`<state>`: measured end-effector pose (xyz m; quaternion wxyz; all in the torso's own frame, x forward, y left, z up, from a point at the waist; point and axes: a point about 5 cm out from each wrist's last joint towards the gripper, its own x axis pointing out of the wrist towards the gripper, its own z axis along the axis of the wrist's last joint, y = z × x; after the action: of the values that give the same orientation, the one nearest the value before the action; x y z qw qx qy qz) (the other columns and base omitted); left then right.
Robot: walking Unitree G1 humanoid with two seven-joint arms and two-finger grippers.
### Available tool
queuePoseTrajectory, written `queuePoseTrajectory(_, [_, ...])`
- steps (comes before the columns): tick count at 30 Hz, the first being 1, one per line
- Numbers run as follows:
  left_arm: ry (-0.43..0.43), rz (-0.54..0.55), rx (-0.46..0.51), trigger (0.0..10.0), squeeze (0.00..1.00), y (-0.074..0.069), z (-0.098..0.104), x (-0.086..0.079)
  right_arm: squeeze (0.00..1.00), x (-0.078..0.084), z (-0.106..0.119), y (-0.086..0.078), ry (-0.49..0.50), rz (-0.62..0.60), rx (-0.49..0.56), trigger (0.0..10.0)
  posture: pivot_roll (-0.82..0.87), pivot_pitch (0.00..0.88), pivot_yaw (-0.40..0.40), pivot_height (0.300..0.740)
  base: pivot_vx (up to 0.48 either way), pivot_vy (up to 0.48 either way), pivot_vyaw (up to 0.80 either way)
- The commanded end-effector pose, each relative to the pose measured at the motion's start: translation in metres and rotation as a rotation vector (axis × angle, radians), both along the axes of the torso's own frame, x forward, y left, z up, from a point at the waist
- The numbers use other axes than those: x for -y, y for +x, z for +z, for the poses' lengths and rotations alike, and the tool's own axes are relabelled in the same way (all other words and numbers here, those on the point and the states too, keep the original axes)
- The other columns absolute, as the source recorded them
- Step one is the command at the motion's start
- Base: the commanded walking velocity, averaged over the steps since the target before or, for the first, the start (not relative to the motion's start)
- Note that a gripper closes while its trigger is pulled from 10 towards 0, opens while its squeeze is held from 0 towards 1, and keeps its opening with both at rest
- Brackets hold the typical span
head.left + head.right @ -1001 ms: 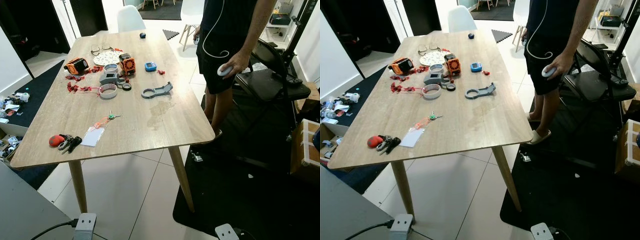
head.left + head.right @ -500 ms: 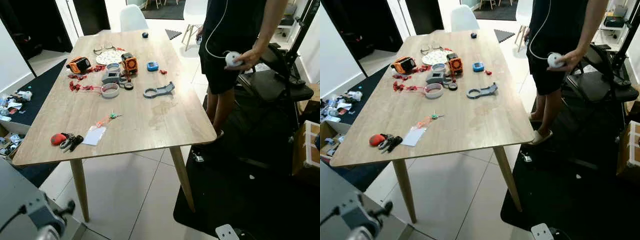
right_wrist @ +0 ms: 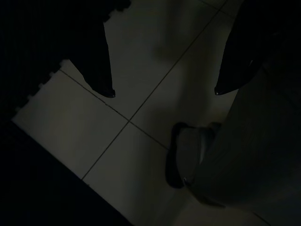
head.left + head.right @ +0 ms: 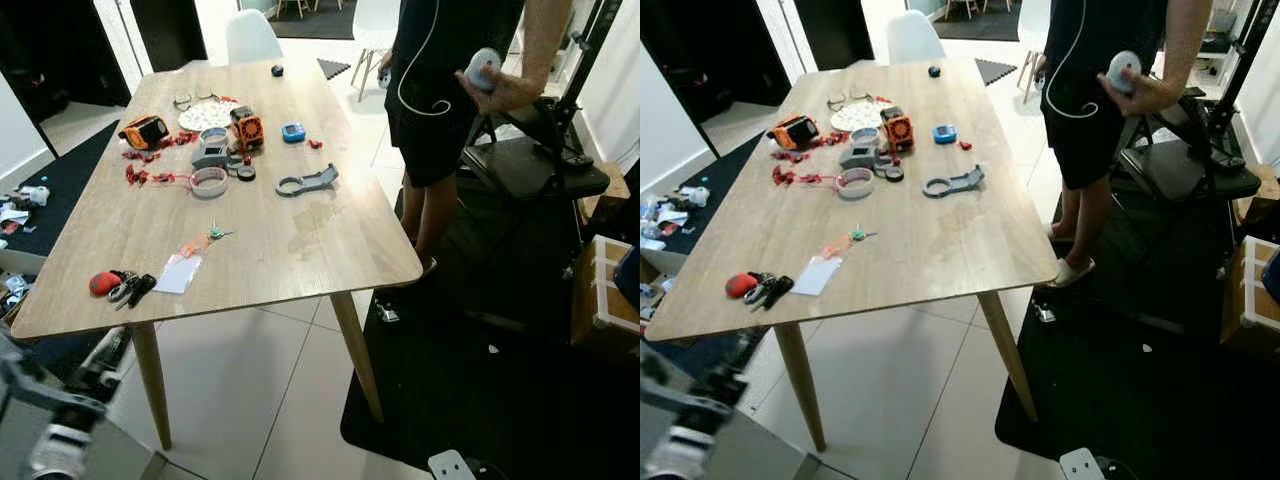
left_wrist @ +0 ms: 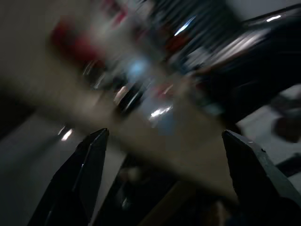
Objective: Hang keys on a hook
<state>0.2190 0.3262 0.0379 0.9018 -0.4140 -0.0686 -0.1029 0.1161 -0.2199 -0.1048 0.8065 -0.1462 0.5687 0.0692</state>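
keys (image 4: 125, 287) at table (image 4: 300, 240) corner | left end effector (image 5: 164, 141) spread, empty, blurred | right end effector (image 3: 162, 92) spread, over floor tiles

No legible text, label, brand, number or sign is present in any view. The white card (image 4: 181, 273) near the front left corner of the table (image 4: 300, 250) shows a blank face at this resolution. The small blue device (image 4: 292, 132) toward the far edge has a pale screen whose content is too small to read. The orange items (image 4: 146, 131) near the far left edge carry no readable marking. The left wrist view is motion-blurred and the right wrist view is dark; neither resolves any characters.
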Motion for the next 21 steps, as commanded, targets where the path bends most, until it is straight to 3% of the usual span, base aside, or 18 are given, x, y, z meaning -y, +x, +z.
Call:
queuePoseTrajectory(1, [-0.029,-0.050,0.062,10.0,0.00,-0.005,0.005,-0.004,0.00,-0.005,-0.001,-0.001,0.014,0.010,-0.003,10.0,-0.08,0.016,0.067,0.740,0.000,0.000,0.00])
queuePoseTrajectory(2, [-0.029,-0.050,0.062,10.0,0.00,-0.005,0.005,-0.004,0.00,-0.005,-0.001,-0.001,0.014,0.010,-0.003,10.0,-0.08,0.016,0.067,0.740,0.000,0.000,0.00])
queuePoseTrajectory(5, [-0.049,-0.149,0.213,10.0,0.00,-0.007,0.021,-0.004,0.00,-0.005,-0.001,0.000,0.015,0.013,-0.002,10.0,-0.07,0.016,0.068,0.740,0.000,0.000,0.00])
queuePoseTrajectory(9, [-0.044,-0.228,0.288,10.0,0.00,-0.005,0.029,0.001,0.00,-0.005,-0.001,0.000,0.015,0.016,-0.003,10.0,-0.07,0.019,0.068,0.740,0.000,0.000,0.00])
queuePoseTrajectory(13, [-0.015,-0.409,0.399,10.0,0.00,0.010,0.046,0.030,0.00,-0.005,-0.001,-0.001,0.016,0.017,-0.008,10.0,-0.07,0.023,0.067,0.740,0.000,0.000,0.00])
queuePoseTrajectory(18, [0.013,-0.455,0.424,10.0,0.00,0.021,0.054,0.044,0.00,-0.004,-0.001,0.000,0.016,0.017,-0.008,10.0,-0.07,0.022,0.065,0.740,0.000,0.000,0.00])
queuePoseTrajectory(21, [0.114,-0.517,0.428,10.0,0.00,0.045,0.070,0.074,0.00,-0.004,0.000,0.001,0.015,0.019,-0.006,10.0,-0.08,0.018,0.061,0.740,0.000,0.000,0.00])
